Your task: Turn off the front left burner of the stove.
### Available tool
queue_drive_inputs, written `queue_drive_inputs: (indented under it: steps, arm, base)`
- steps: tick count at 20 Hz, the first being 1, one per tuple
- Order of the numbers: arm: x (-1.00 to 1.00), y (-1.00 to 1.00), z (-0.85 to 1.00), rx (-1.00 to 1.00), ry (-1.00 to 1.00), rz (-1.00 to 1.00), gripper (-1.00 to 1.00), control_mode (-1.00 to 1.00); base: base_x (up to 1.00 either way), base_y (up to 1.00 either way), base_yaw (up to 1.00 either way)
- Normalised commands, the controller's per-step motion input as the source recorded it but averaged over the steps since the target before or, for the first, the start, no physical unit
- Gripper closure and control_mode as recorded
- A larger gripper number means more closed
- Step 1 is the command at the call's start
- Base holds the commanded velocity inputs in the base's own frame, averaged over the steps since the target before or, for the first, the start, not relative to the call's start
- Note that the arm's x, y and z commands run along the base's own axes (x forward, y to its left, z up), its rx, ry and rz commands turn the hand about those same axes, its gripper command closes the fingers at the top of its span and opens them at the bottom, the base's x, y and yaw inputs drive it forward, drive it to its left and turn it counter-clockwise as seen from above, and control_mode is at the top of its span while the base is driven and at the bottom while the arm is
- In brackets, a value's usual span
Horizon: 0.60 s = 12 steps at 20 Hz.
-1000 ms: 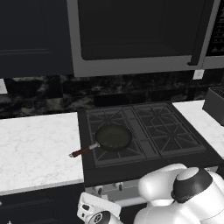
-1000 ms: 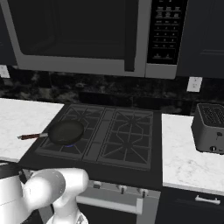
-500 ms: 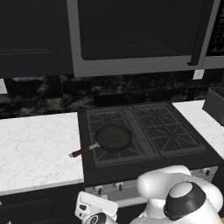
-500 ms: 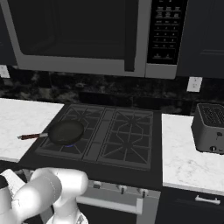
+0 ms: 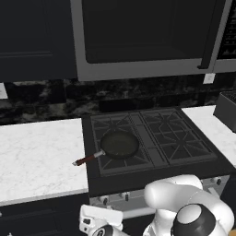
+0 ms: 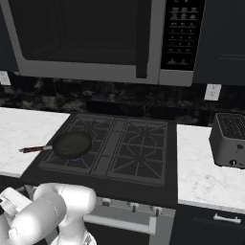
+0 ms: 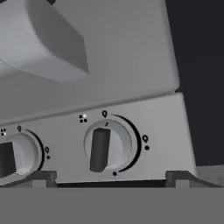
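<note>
Silver stove (image 7: 144, 65) panel, knob (image 7: 107, 146) close ahead (gripper width unclear)

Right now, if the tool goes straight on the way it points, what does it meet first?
Probably the knob on the stove front panel, which sits centred in the hand view. How far off it is cannot be told.

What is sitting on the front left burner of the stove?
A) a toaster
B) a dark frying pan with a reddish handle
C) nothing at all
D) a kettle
B. A round dark frying pan rests on the front left burner of the stove, its reddish handle sticking out over the white counter. The toaster stands on the counter to the right, off the stove.
</note>
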Motion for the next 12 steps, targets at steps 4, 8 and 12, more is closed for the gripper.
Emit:
queue_drive_inputs:
  steps: [4, 8, 12]
  arm:
    - [0.11, -0.14, -0.14, -0.05, 0.00, 0.18, -1.00, -1.00]
    - [0.08, -0.20, -0.09, -0.02, 0.00, 0.15, -1.00, -1.00]
    - [0.20, -0.01, -0.04, 0.00, 0.00, 0.15, -1.00, -1.00]
  base:
    - [0.00, 0.00, 0.00]
    - [0.00, 0.00, 0.00]
    - [0.00, 0.00, 0.00]
